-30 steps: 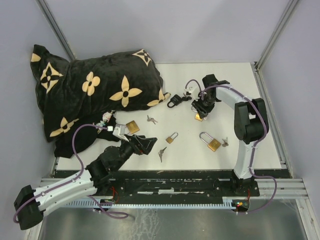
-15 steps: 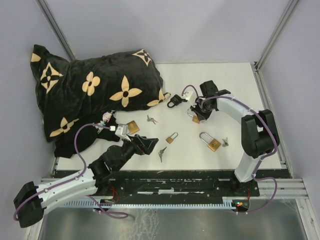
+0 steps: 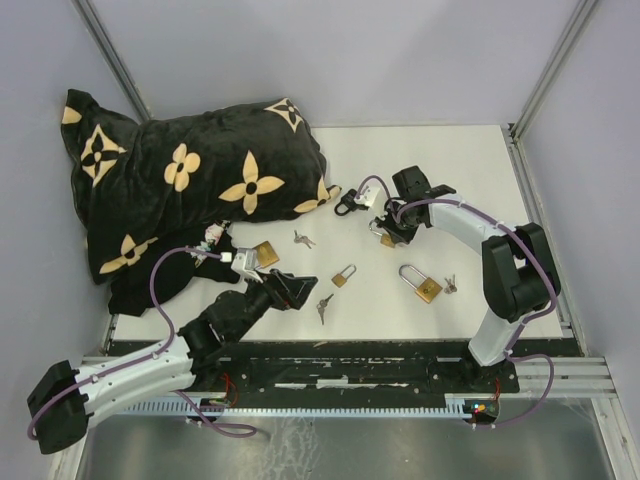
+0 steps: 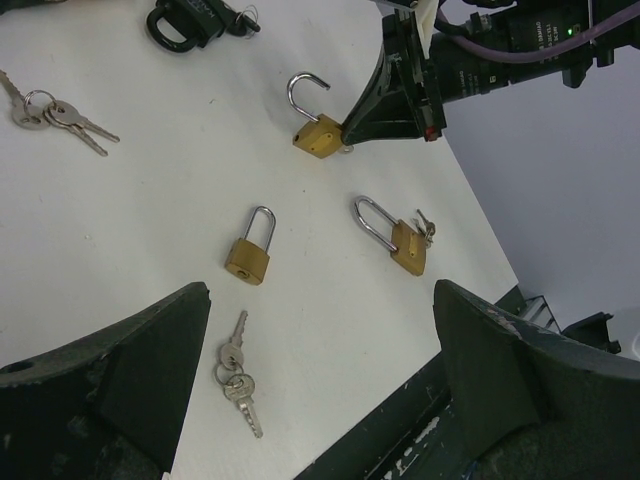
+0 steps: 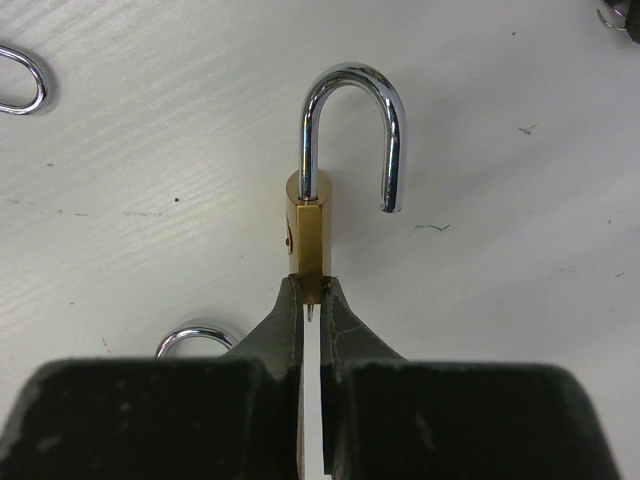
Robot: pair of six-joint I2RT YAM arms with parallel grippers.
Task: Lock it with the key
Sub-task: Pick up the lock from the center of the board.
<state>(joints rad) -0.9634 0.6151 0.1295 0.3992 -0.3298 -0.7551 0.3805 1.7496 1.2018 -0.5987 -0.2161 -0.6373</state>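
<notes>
White table (image 3: 470,160) beside the pillow (image 3: 200,180): your right tool (image 5: 312,300) pinches the stiff, slick open padlock (image 5: 310,235) by its base; left tool (image 4: 320,295) spread.

The right gripper (image 5: 312,297) has gone from part-open to pinched on the base end of the brass padlock (image 5: 310,235), whose shackle is open. Gripper and padlock have shifted slightly left. The right arm (image 3: 515,270) has swung its elbow outward and nearer.
</notes>
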